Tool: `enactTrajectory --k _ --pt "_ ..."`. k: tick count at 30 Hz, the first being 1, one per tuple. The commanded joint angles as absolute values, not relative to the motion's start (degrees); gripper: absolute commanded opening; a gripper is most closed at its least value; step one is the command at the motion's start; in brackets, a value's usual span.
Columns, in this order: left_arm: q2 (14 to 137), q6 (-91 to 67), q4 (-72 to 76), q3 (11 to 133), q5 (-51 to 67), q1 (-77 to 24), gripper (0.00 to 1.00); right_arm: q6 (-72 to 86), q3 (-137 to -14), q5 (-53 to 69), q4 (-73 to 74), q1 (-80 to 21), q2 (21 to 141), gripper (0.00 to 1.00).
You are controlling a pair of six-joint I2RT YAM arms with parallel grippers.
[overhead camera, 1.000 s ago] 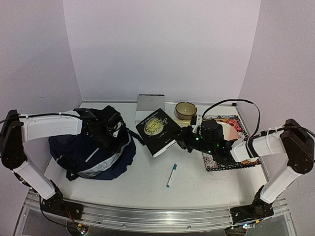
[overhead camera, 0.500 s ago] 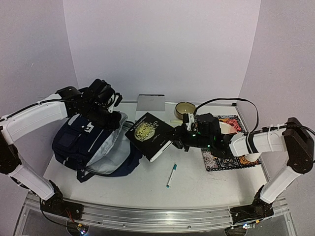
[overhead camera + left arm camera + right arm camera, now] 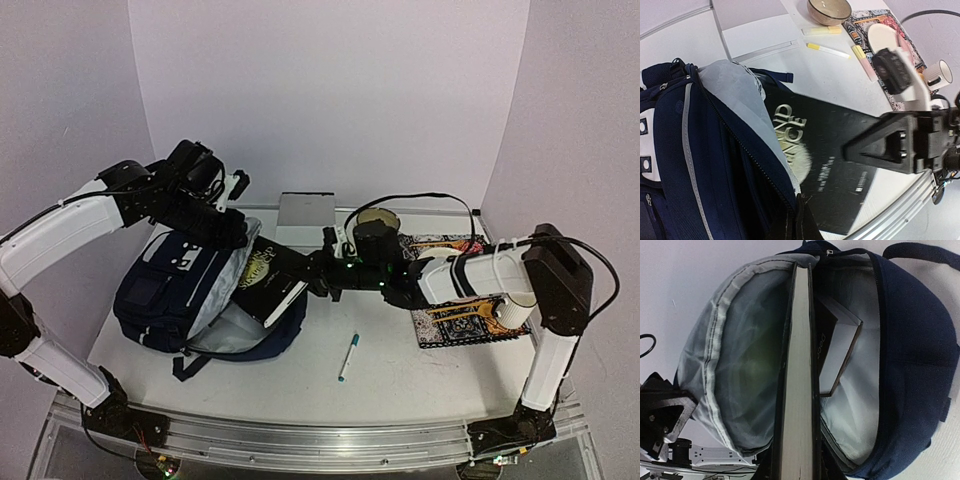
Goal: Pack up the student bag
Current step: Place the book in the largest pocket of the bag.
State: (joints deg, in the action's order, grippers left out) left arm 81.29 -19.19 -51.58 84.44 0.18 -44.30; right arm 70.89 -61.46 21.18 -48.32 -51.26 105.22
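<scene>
1. Lying on the left half of the table (image 3: 420, 385), the student bag (image 3: 150, 300) has its long axis running roughly left to right; its base points toward the left wall and its unzipped mouth faces the right arm; grey lining (image 3: 745, 365) shows inside the opening.
2. The left gripper (image 3: 230, 233) sits at the upper rim of the mouth, fingers pinched together on the fabric and holding that rim raised; the fingertips themselves are lost in cloth in the left wrist view.
3. The right gripper (image 3: 314, 276) is clamped on a black book (image 3: 262, 283); the book is tilted, its leading end inside the mouth and its trailing end outside; the right wrist view shows it edge-on, pages outward.
4. A second book (image 3: 840, 347) lies within the bag, just beside the black book; its cover lettering is cut off and cannot be read.
5. Outside the bag: a pen (image 3: 347, 357) near the table's middle; a bowl (image 3: 377, 222) and a flat grey case (image 3: 305, 210) at the back; a patterned mat (image 3: 470, 320) on the right, partly covered by the right arm; a mug (image 3: 941, 74) and a yellow marker (image 3: 827, 50) near it.
</scene>
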Motion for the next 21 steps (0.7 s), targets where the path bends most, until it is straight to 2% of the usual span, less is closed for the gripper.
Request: enactTrajectory --k 1,16,21 --pt "78.2 -17.6 -48.2 89.2 5.5 -44.7 0.0 73.0 -70.5 23.6 -59.5 -52.8 108.0 0.0" --pt "78.6 -15.9 -48.1 90.0 14.5 -48.2 0.0 73.7 -83.7 19.5 -57.0 -56.1 120.8 0.0" --pt "77.7 -15.9 -48.1 89.1 16.1 -48.5 0.0 72.8 -87.1 19.2 -54.8 -56.8 123.4 0.04"
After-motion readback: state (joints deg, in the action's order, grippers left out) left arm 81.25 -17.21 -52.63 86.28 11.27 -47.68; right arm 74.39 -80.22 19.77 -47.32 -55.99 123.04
